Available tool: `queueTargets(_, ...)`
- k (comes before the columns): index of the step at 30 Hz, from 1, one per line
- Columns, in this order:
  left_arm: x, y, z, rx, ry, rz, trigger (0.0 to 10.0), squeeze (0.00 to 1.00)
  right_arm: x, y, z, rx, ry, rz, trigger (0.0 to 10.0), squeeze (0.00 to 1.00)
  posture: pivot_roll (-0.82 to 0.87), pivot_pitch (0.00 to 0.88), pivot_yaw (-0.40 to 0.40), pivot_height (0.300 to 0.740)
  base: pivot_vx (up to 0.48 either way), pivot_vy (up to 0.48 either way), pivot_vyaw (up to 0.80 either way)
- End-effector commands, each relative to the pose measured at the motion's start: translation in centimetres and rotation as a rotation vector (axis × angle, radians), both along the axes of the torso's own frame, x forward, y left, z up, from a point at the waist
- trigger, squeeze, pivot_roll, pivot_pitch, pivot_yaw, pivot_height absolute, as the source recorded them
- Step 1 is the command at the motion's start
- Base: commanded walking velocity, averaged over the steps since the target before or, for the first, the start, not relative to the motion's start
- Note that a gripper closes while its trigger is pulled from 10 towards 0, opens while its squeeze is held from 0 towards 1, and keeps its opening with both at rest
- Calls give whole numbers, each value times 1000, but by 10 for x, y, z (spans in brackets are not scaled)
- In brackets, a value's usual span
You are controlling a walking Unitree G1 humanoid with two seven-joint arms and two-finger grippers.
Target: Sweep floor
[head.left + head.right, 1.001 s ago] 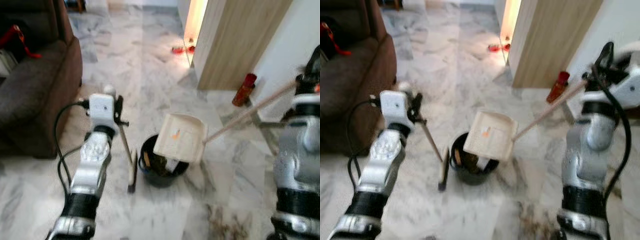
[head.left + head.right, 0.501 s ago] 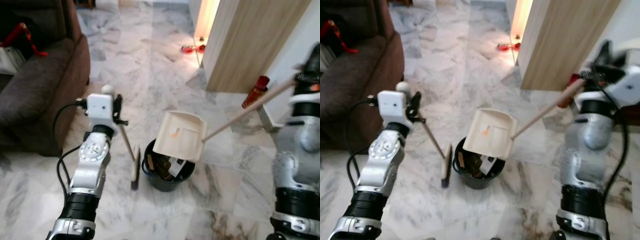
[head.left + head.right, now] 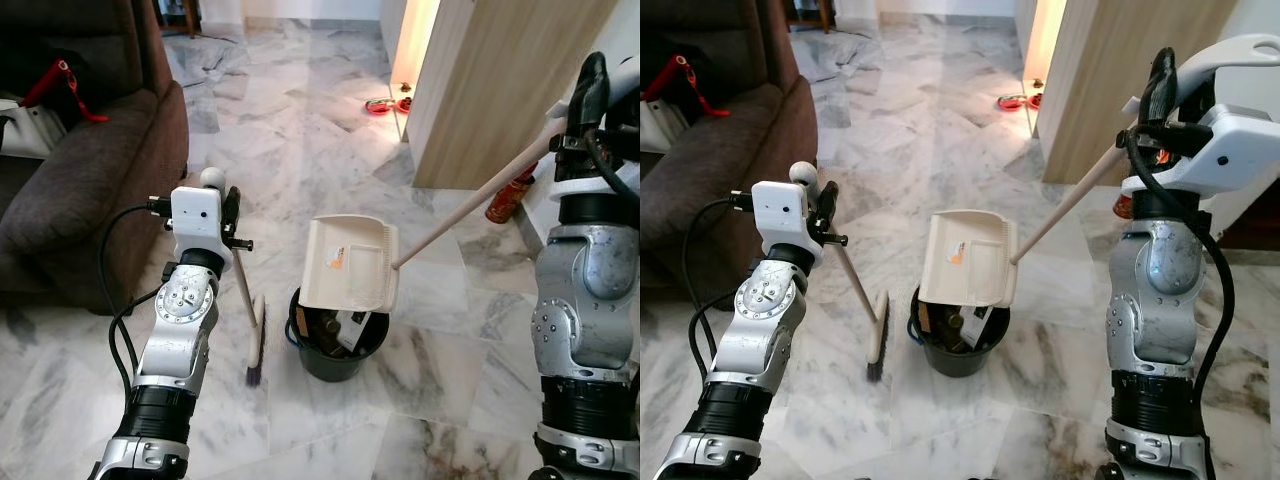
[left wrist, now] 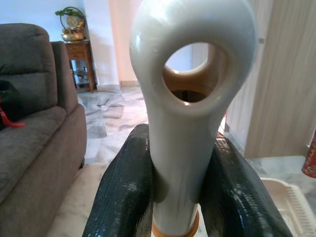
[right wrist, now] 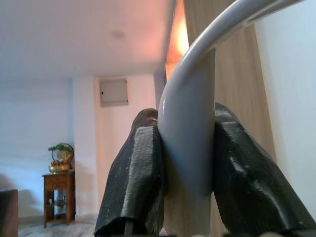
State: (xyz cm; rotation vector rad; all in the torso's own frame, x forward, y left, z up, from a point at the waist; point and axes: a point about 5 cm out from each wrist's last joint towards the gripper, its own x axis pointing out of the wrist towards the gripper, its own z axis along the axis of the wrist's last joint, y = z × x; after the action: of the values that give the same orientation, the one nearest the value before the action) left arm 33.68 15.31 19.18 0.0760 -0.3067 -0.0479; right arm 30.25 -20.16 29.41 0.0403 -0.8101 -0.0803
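Observation:
My left gripper (image 3: 228, 212) is shut on the white top end of the broom handle (image 4: 190, 98), its black fingers (image 4: 123, 192) pressed on both sides. The broom slants down to its brush head (image 3: 255, 345), which rests on the marble floor just left of a black bucket (image 3: 325, 365). High on the right, my right gripper (image 3: 1160, 95) is shut on the long wooden handle (image 3: 470, 205) of a cream dustpan (image 3: 348, 262). The dustpan hangs tilted steeply over the bucket's mouth. Rubbish lies inside the bucket.
A brown sofa (image 3: 80, 190) with a white bag and red strap (image 3: 30, 130) stands on the left. A wooden partition (image 3: 500, 80) rises at the back right, with a red bottle (image 3: 505, 198) at its foot. Small red items (image 3: 385, 104) lie in the lit doorway.
The camera has tilted up and steadied. The dustpan has turned a little over the bucket as the right arm moved its handle. The broom stays beside the bucket.

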Motion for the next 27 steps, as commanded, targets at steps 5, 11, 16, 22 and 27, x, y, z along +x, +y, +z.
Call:
queueTargets(5, -3, -3, 12, 7, -70, -14, 10000, 0, -21, 39, 35, -139, -194, 74, 10000, 0, 114, 119, -51, 740, 0, 0, 0)
queueTargets(11, -3, -3, 12, 3, -73, -13, 10000, 0, -28, 64, 36, -238, -229, 143, 10000, 0, 115, 118, -54, 740, 0, 0, 0)
queueTargets(16, -3, -3, 13, 1, -76, -16, 10000, 0, -33, 76, 34, -269, -238, 195, 10000, 0, 113, 118, -54, 740, 0, 0, 0)
queueTargets(22, -3, -5, 13, 2, -77, -21, 10000, 0, -41, 90, 26, -381, -245, 226, 10000, 0, 110, 119, -53, 740, 0, 0, 0)
queueTargets(27, -3, -5, 13, 5, -78, -25, 10000, 0, -46, 99, 21, -430, -253, 237, 10000, 0, 113, 120, -52, 740, 0, 0, 0)
